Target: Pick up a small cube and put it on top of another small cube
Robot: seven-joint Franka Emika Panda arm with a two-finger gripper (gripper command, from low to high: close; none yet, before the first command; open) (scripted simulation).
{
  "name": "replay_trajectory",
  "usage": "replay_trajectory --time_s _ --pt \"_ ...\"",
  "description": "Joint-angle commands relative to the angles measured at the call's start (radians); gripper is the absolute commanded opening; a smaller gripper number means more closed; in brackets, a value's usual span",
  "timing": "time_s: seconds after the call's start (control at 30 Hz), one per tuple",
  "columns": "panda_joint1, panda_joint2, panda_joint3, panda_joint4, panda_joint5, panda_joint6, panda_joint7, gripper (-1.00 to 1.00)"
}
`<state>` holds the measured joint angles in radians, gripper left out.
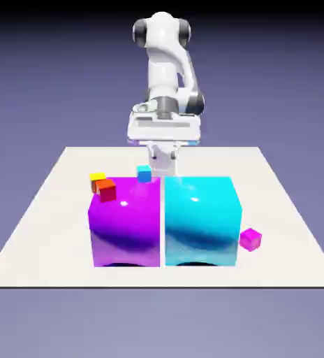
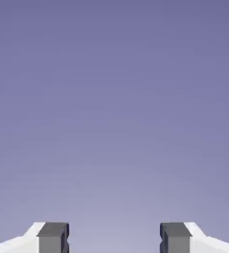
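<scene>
I'm holding the gripper (image 2: 114, 238) with its fingers well apart and nothing between them. The glossy magenta cube (image 1: 251, 240) is lying on the desk (image 1: 283, 269), beyond the gripper and toward the exterior view's right, beside the big cyan cube (image 1: 202, 222). I'm risking clipping that block if I'm reaching across too low.

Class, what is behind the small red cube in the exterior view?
A small yellow cube peeks out behind the small red cube. Its upper part shows; the rest, covered by the red one, cannot be seen.
</scene>
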<state>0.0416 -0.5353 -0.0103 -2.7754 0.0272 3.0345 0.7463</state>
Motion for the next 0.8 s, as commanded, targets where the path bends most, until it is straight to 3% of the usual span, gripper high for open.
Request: replay_trajectory --time_s 0.0,0.77 --pt "0.007 0.036 0.013 0.029 -0.003 -0.030 0.010 0.00" --pt "0.118 0.870 0.360 0.690 -0.128 -0.754 0.239 0.00"
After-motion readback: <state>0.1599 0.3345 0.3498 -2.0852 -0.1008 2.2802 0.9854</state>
